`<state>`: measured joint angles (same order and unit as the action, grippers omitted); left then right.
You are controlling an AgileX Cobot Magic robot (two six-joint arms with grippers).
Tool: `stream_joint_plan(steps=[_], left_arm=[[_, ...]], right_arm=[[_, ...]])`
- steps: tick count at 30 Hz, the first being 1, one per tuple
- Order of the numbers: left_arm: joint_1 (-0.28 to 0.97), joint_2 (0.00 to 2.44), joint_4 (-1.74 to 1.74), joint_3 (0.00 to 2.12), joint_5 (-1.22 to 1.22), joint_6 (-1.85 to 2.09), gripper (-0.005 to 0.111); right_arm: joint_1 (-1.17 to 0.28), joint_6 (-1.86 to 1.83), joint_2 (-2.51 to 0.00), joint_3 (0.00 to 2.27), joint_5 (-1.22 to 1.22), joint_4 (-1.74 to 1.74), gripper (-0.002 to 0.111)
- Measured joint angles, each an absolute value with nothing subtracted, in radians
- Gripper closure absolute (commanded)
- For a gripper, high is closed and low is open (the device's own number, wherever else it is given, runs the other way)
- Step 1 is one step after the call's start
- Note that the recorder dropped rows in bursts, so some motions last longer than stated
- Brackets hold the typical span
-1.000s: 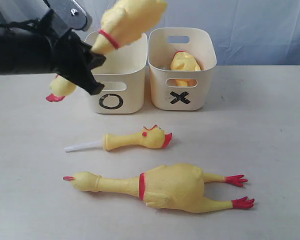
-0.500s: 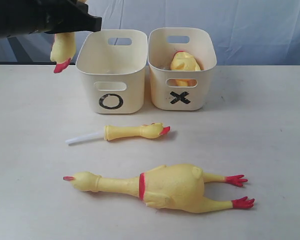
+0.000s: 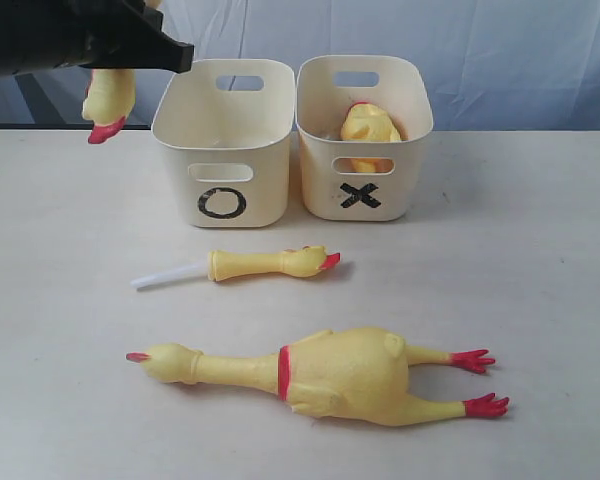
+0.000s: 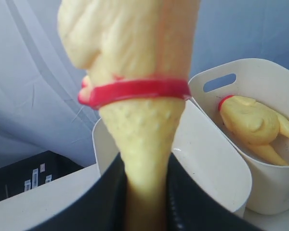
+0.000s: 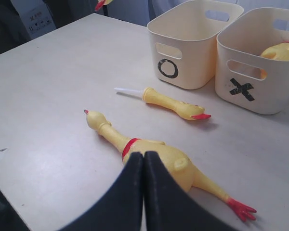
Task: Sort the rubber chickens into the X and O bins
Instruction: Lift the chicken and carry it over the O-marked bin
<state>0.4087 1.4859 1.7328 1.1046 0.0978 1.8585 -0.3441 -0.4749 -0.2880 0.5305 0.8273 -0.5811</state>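
Left hand (image 4: 145, 204) clamped on the neck of the held chicken (image 3: 108, 100), raised over the tabletop's (image 3: 540, 300) far edge toward the far-left corner, beside the O bin (image 3: 223, 150); the height probably clears the rim. Right hand (image 5: 143, 192): fingers together, empty. X bin (image 3: 400, 150) contains a binned chicken (image 3: 370, 125). Slim chicken (image 3: 265, 263) and large chicken (image 3: 340, 375) lie mid-tabletop, obstructing nothing

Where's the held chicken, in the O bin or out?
Out. The chicken hangs head-down from the shut left hand, in the air beside the O bin, not over its opening.
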Motion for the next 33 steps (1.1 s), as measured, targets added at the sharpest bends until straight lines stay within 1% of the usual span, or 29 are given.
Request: stream_joint_plan(steps=[11,14,17,19,22,25,33], left_arm=[[0.409,1.486,1.736,1.105,0.094,1.864,0.107],[0.409,1.486,1.689,1.105,0.073,1.791,0.107],[0.409,1.486,1.454,1.105,0.023,1.518,0.107],[0.409,1.486,1.205,1.105,-0.007,1.243,0.107],[0.409,1.486,0.937,1.105,-0.053,0.924,0.107],[0.407,1.486,0.816,1.105,-0.099,0.808,0.107],[0.388,1.488,0.675,1.113,-0.281,0.649,0.107]], right_arm=[[-0.344,-0.475,-0.288,0.531,0.823,-0.584,0.109],[-0.344,-0.475,-0.288,0.531,0.815,-0.589,0.109],[-0.344,-0.475,-0.288,0.531,0.81,-0.592,0.109],[-0.344,-0.475,-0.288,0.531,0.809,-0.592,0.109],[-0.344,-0.475,-0.288,0.531,0.808,-0.597,0.109],[-0.344,-0.475,-0.288,0.531,0.806,-0.6,0.109],[-0.344,-0.475,-0.288,0.531,0.806,-0.601,0.109]])
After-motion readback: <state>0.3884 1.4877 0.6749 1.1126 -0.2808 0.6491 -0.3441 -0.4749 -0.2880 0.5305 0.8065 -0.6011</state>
